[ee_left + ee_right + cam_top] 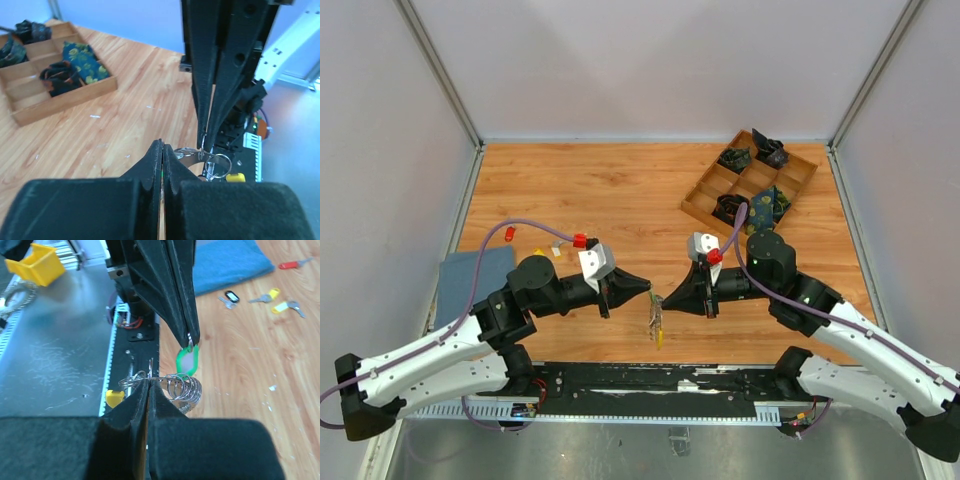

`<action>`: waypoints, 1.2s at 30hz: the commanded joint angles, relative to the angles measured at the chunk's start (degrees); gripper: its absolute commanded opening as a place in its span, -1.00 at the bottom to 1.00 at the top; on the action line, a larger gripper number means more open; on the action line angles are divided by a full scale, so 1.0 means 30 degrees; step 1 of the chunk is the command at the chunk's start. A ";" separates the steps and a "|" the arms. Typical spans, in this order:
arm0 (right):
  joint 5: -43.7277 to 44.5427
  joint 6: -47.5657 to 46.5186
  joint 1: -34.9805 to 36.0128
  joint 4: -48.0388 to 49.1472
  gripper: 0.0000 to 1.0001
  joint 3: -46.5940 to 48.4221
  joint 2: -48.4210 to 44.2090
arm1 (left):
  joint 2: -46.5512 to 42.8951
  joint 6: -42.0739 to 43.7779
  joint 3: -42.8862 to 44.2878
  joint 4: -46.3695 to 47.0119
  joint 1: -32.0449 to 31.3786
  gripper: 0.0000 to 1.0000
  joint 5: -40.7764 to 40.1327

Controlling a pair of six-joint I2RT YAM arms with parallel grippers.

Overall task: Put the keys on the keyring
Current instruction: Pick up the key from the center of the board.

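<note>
Wooden tray (pixel 65 103) sitting at far right of wooden table (pixel 600 190), dividers splitting it into compartments. Dark rolled fabric bundles (pixel 734 158) lying in several compartments, one floral bundle (pixel 82 60) filling near corner slot. Blue cloth (pixel 470 283) lying flat at table's left edge. Yellow plastic bin (pixel 36 262) sitting on scratched metal surface (pixel 50 365) beside table.

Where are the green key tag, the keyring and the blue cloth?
green key tag (pixel 187 361): right wrist view, its pale middle.
keyring (pixel 182 388): right wrist view, its wire coils.
blue cloth (pixel 230 263): right wrist view, its middle.
</note>
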 commanded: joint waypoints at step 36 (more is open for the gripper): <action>-0.2283 0.3619 -0.0808 0.2853 -0.99 -0.0385 0.0079 | -0.1082 0.0883 0.0721 0.0842 0.0024 -0.99 0.4287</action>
